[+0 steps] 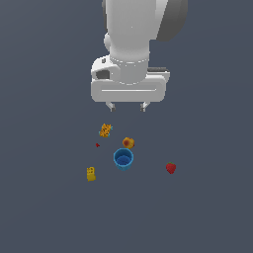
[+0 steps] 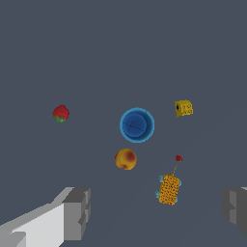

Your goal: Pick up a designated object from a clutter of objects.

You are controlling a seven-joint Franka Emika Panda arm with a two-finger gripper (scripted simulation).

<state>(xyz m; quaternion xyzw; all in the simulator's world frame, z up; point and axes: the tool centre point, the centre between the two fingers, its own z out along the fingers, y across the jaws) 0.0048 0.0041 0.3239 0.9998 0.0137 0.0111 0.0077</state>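
Spread tool [image 2: 154, 212]; blue cup [image 2: 137, 125] apparently upright.

A plain, dark slate-grey floor [image 1: 44, 207] fills the exterior view from edge to edge, matte and evenly lit. No seams or texture show. The wrist view shows the same flat grey surface, with only faint soft shadows.
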